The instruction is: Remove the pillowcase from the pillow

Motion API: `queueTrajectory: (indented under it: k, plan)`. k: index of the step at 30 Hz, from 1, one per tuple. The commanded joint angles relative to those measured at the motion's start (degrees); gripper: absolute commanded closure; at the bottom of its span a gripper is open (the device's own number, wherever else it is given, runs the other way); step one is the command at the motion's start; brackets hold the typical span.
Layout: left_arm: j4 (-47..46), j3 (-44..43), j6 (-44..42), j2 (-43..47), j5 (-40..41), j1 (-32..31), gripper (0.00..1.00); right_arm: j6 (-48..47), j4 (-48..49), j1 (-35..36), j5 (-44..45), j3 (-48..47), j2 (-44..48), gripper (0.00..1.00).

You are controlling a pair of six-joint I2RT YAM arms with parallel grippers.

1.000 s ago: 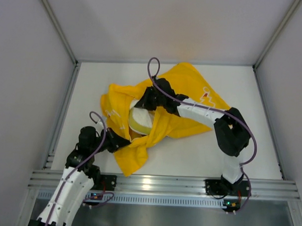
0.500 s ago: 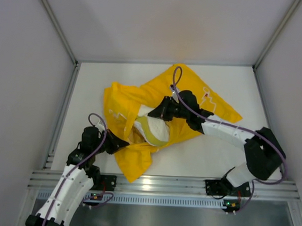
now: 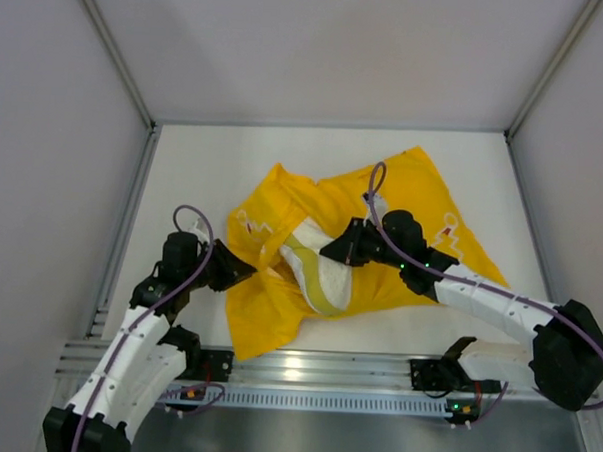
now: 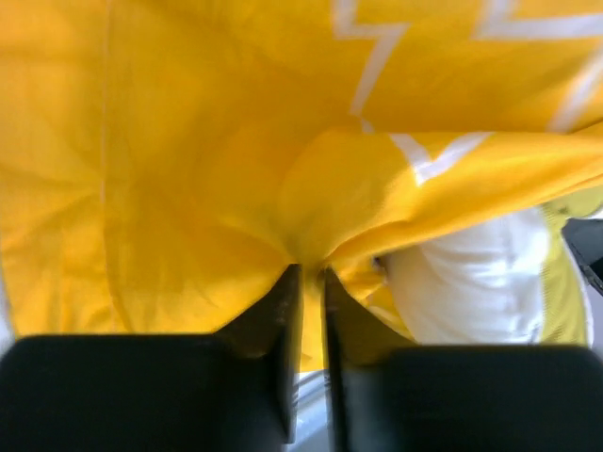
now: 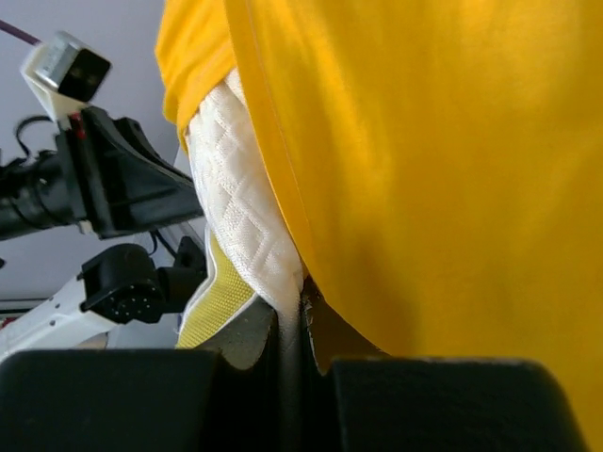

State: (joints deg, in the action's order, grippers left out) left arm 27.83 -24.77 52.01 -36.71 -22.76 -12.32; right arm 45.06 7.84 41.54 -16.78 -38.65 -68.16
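The bright yellow pillowcase (image 3: 283, 200) lies crumpled across the middle of the table, with white zigzag print. The cream quilted pillow (image 3: 324, 272) sticks partly out of its opening, its yellowish edge piping showing. My left gripper (image 3: 241, 273) is letting go of a fold of the pillowcase (image 4: 188, 169) at its left side. My right gripper (image 3: 338, 254) is shut on the quilted pillow (image 5: 243, 212) where it leaves the case; yellow fabric (image 5: 424, 169) drapes over its right finger. Most of the pillow is hidden inside the case.
The white table (image 3: 204, 162) has metal rails at left and right and a slotted aluminium rail (image 3: 305, 368) along the near edge. Grey walls enclose the table on three sides. The left arm (image 5: 104, 188) shows in the right wrist view.
My right gripper has pulled the pillow to the right and toward the near edge. More cream pillow shows outside the case. The pillowcase has shifted right with it. My left gripper has begun to open.
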Motion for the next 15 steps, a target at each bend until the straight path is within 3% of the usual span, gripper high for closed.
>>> queueTrajectory:
  k: [1, 2, 3, 4, 9, 15]
  plan:
    - [1.60, -5.28, -2.61, -1.25, 3.52, 0.63, 0.64, -2.96, 0.60, 1.08, 1.75, 2.52, -0.92, 1.00]
    - [1.96, -5.54, -2.88, -1.43, 3.08, 0.63, 0.30, -2.96, 0.95, 1.52, 2.01, 2.88, -0.66, 1.00]
    - [2.31, -5.90, -3.31, -1.35, 2.47, 0.63, 0.20, -3.13, 1.04, 1.70, 2.36, 3.14, -0.57, 1.00]
    - [3.01, -5.90, -3.67, -0.39, 2.20, 0.63, 0.02, -3.48, 1.04, 2.23, 2.88, 3.49, -0.40, 1.00]
    - [3.81, -7.91, -4.90, 3.22, 1.50, 0.63, 0.01, -4.81, -0.63, 3.19, 3.33, 3.50, -0.48, 1.00]
    - [3.63, -13.36, -8.24, -4.76, -1.50, -1.30, 0.01, -3.23, -0.54, 4.34, 4.82, 3.94, 1.89, 1.00]
